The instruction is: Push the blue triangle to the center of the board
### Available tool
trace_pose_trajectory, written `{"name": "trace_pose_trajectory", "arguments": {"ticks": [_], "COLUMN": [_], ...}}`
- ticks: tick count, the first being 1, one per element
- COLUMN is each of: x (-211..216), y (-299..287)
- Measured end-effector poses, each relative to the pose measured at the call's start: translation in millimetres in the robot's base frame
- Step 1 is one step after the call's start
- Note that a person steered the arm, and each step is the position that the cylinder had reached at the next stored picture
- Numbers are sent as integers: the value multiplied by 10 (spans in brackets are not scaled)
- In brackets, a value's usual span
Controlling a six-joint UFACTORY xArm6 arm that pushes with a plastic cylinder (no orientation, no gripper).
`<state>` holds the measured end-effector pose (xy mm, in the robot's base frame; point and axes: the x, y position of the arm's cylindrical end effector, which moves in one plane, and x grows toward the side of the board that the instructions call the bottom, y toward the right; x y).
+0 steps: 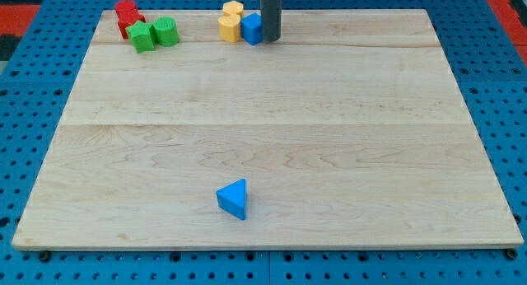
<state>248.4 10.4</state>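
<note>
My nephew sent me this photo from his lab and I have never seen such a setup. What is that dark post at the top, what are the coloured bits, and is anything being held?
There is one picture, from a single camera looking down across a wooden board on a blue pegboard table. The dark post is a robot arm's rod; it has no gripper, so nothing is held. It only pushes blocks by sliding my tip along the board. The tip now sits at the view's top, right beside a blue block, with two yellow blocks just left of that. Farther left are two green blocks and red blocks. The blue triangle, the one to be pushed to the centre, lies alone near the view's bottom, far from the tip.
</note>
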Motion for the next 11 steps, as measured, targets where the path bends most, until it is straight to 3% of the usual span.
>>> {"name": "trace_pose_trajectory", "arguments": {"ticks": [1, 2, 3, 5, 6, 7, 8, 10, 11], "x": [-277, -78, 894, 3210, 3508, 3221, 2804, 3311, 3264], "y": [6, 249, 503, 471, 52, -415, -491, -874, -1379]}}
